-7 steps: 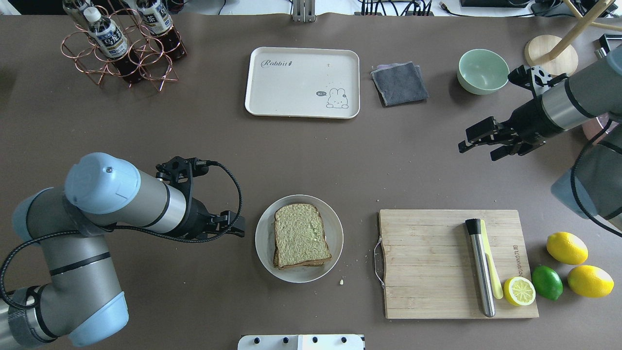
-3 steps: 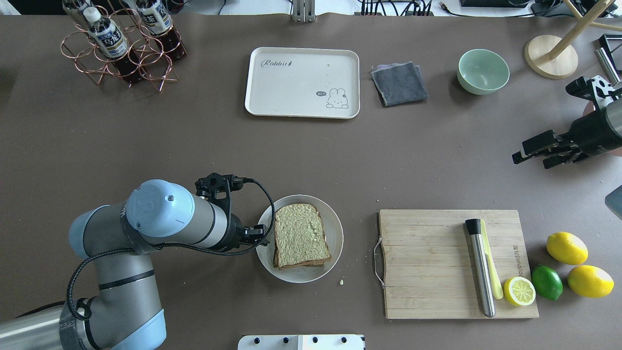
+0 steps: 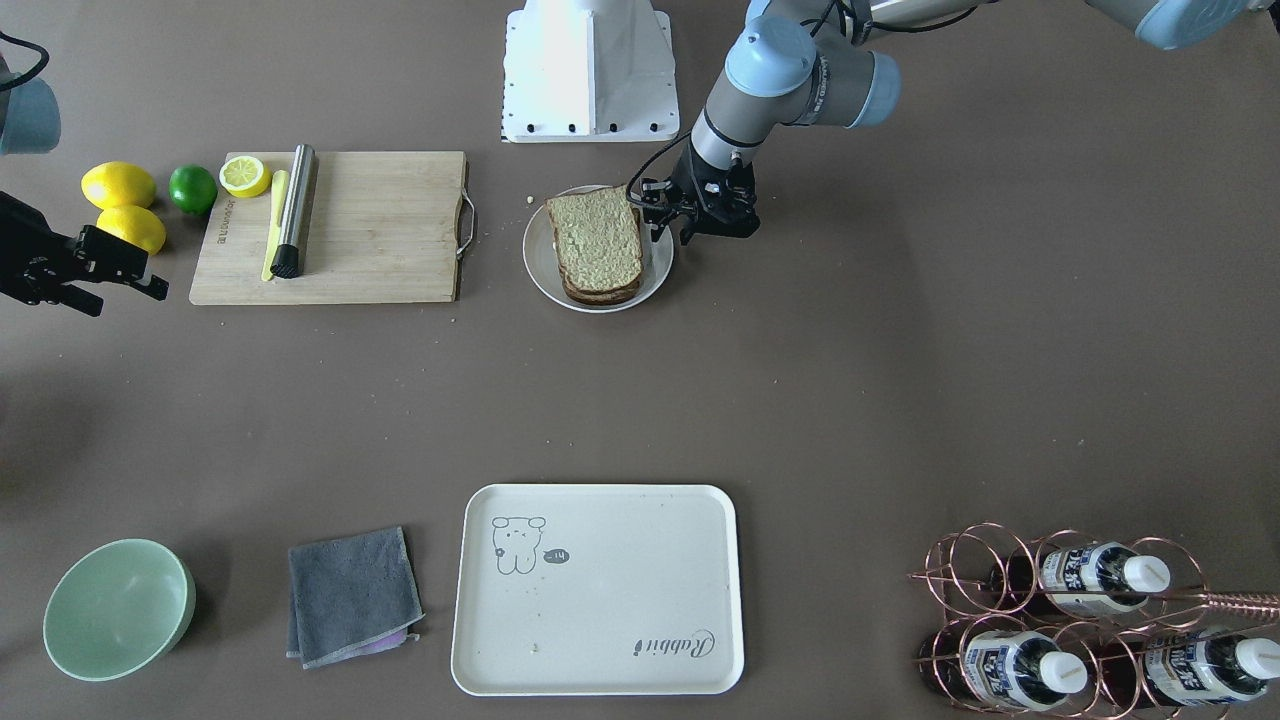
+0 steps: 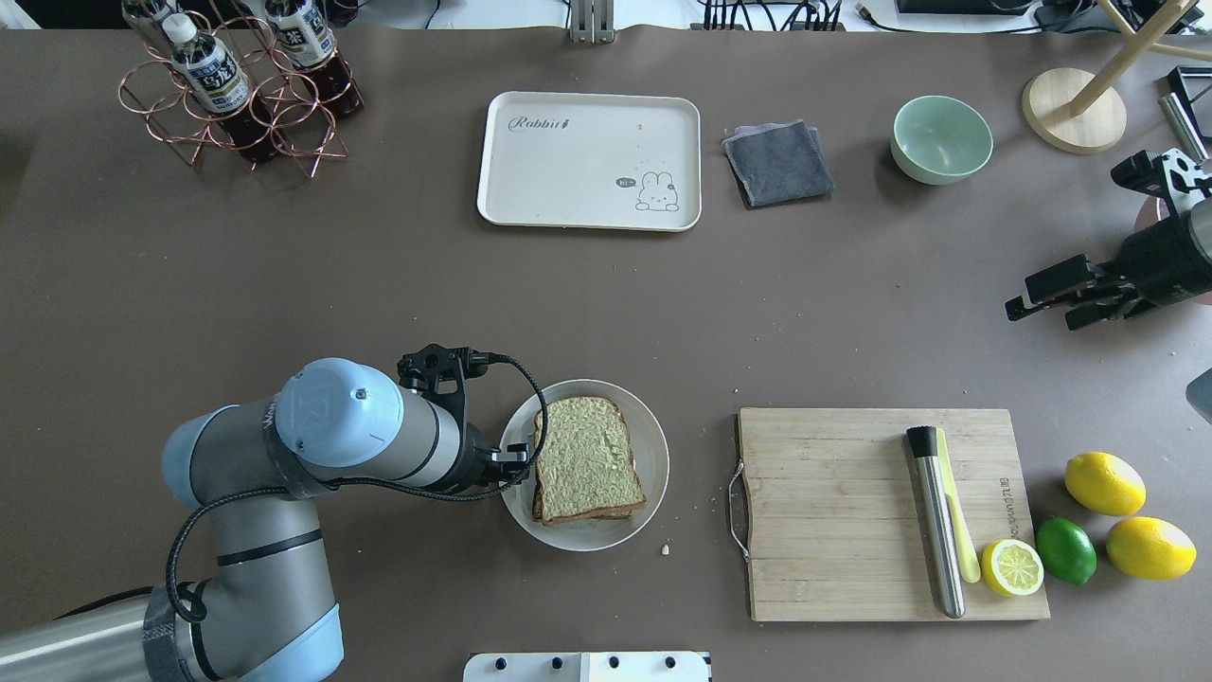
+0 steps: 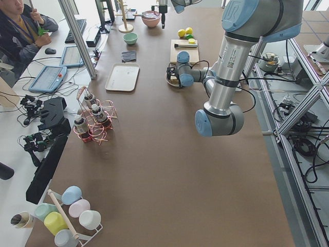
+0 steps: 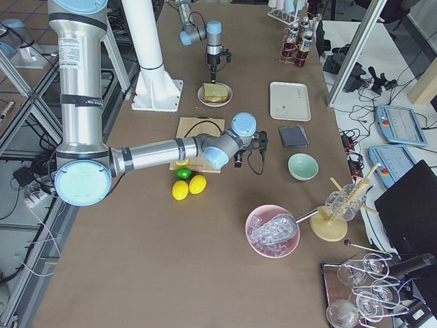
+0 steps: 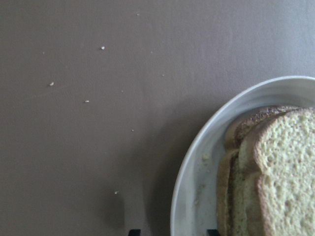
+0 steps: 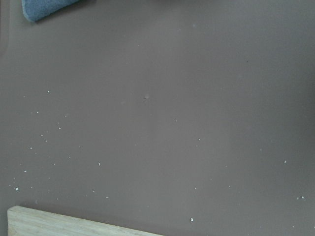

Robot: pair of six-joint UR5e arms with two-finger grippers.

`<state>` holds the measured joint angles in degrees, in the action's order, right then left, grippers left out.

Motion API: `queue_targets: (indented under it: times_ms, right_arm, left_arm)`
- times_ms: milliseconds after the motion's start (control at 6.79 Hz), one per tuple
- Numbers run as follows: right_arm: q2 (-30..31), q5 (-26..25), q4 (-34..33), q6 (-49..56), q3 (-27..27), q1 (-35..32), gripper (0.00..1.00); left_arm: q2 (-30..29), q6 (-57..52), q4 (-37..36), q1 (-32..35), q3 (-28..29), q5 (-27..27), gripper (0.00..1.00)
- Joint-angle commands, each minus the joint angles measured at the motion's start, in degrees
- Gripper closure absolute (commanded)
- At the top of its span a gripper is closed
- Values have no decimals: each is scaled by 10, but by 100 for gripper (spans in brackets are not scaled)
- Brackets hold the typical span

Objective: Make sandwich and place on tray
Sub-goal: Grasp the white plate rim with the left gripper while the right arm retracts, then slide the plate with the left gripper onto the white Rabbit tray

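A: Lay a clock on the overhead view, twelve pointing away from the robot; what sits nearest?

B: The left gripper [image 4: 512,461], low at the nine o'clock rim of the round white plate [image 4: 582,538]; its wrist camera shows two dark fingertips at the bottom edge, moderately apart and holding nothing, with the plate's rim running up between them.

A: And the thing to be lifted?

B: The pale, speckled, brown-crusted bread sandwich [image 4: 585,458] lies flat on that plate, at three o'clock from the jaws and just beside them; I cannot tell any contact; the filling is hidden from above.

A: Its axis?

B: It is nearly square; slightly longer along the twelve-to-six line, with the near end skewed a touch toward five; so the side facing the jaws is a long crust edge, lying across their line of approach.

A: Which arm is nearer?

B: The left, by far; the right gripper [image 4: 1042,298] hovers well apart toward two o'clock, jaws spread and empty.

A: And the goal?

B: The large cream-white rectangular tray [image 4: 578,170] lies at twelve o'clock from the plate, well apart, with its long axis nine-to-three; I judge the sandwich assembled and the carry not yet begun; the coming move calls for the jaws to close on the plate rim, not on the stacked bread.
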<state>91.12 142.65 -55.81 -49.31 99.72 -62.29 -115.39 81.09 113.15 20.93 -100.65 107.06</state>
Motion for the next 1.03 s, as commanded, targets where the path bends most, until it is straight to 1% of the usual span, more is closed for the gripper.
queue_targets:
  times_ms: [0, 147, 294, 589, 883]
  right_arm:
    - [6, 0, 1, 0, 4, 1, 0]
    - [8, 0, 2, 0, 6, 2, 0]
    - [14, -1, 3, 0, 10, 3, 0]
    - [33, 0, 2, 1, 29, -2, 0]
    - [52, -1, 2, 22, 33, -13, 0]
  left_arm:
    - [-3, 14, 0, -10, 2, -1, 89]
    - [-3, 15, 0, -11, 2, -2, 100]
    - [-3, 17, 0, -14, 1, -27, 100]
    - [-11, 19, 1, -12, -11, -31, 100]
    - [-34, 15, 2, 44, -8, -28, 100]
